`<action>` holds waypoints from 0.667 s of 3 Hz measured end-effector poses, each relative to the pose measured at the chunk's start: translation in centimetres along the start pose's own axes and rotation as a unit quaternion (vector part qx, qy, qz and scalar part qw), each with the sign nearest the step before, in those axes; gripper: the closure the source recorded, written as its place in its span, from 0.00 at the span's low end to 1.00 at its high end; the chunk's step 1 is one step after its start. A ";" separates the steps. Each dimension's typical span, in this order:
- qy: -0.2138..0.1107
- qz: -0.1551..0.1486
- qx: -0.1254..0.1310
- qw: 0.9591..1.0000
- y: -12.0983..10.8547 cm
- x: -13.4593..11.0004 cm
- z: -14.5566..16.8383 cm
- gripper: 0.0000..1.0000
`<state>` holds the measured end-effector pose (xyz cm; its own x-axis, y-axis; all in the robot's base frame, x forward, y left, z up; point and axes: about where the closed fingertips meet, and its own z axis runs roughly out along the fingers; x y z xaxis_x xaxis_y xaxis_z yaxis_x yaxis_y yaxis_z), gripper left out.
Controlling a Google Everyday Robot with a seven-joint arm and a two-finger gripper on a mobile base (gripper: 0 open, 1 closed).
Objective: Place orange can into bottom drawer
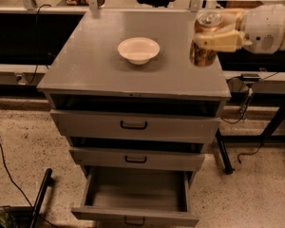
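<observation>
The orange can (203, 52), orange-brown with a silver top, hangs in the air above the right side of the cabinet top (95, 68). My gripper (213, 34) reaches in from the right and is shut on the orange can, its cream fingers (218, 39) wrapped around the upper body. The bottom drawer (135, 194) is pulled out wide at the foot of the grey cabinet, and its tray is bare inside.
A cream round bowl (138, 50) sits on the cabinet top, left of the can. The two upper drawers (133, 125) stand slightly ajar. Dark table legs and cables (242, 108) lie right of the cabinet. A black bar (40, 196) leans at lower left.
</observation>
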<state>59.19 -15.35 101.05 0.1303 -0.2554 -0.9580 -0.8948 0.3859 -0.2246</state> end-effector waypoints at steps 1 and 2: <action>0.034 0.024 -0.080 0.996 4.2 3.2 -1.6 1.00; 0.046 0.026 -0.130 0.990 6.8 3.9 -2.1 1.00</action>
<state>52.74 -15.61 96.14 0.0518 -0.3249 -0.9443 -0.9807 0.1622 -0.1096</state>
